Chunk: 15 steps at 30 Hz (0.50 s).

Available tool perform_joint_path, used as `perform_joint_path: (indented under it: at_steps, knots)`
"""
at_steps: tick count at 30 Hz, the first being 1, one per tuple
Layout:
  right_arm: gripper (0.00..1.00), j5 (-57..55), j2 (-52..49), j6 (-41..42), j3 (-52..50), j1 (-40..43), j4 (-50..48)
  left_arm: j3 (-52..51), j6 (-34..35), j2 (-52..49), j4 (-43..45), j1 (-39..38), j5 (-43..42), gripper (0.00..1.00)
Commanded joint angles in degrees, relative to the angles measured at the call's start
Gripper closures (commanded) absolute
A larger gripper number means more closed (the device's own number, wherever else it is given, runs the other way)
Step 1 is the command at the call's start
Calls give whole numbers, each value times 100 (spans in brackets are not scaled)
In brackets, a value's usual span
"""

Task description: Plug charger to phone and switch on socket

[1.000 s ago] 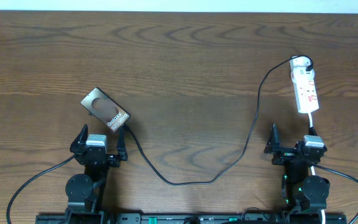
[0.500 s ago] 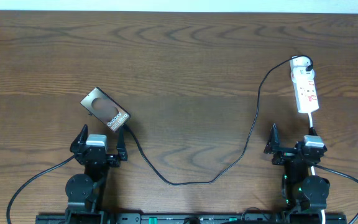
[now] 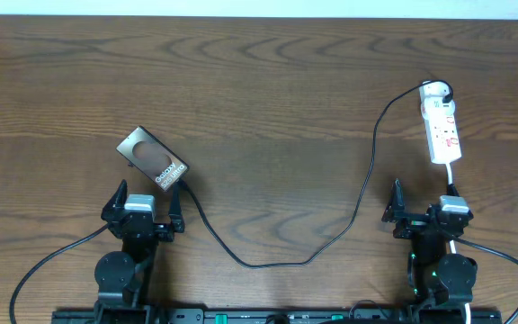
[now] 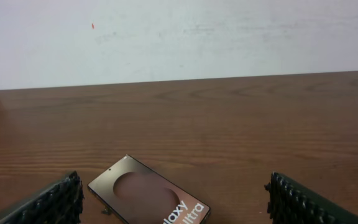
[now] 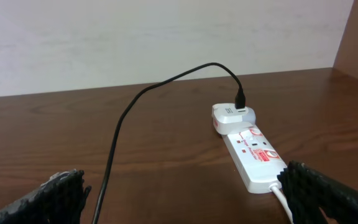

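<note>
- The wooden tabletop (image 3: 268, 99) is carrying everything.
- The charger (image 3: 364, 193) is running in a long loop from the far end of the socket, down toward the near edge, and up to the phone's near short end. Whether its tip is seated there cannot be told.
- The left tool (image 3: 149, 191) is sitting just near of the phone, with its fingers (image 4: 55, 202) spread wide and gripping nothing.
- The right tool (image 3: 424, 200) is waiting just near of the socket, likewise spread apart and empty.
- The socket (image 5: 253, 155) is lying at far right, with its white cord trailing toward the right arm.
- The phone (image 4: 148, 196) is lying flat and angled at left, face up.
- A white adapter (image 5: 232, 117) is sitting at the socket's far end, taking the charger's black plug.
</note>
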<state>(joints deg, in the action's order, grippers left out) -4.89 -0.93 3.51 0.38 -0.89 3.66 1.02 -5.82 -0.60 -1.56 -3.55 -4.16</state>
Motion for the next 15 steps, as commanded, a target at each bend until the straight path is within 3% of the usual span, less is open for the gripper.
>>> perform_joint_path:
  at_steps: [1,15]
  knots:
    - [1,-55,66,72,-7,-31,20,-76,7,37,-223,-17,-114,9]
    - [1,-55,66,72,-7,-31,20,-76,7,37,-223,-17,-114,9]
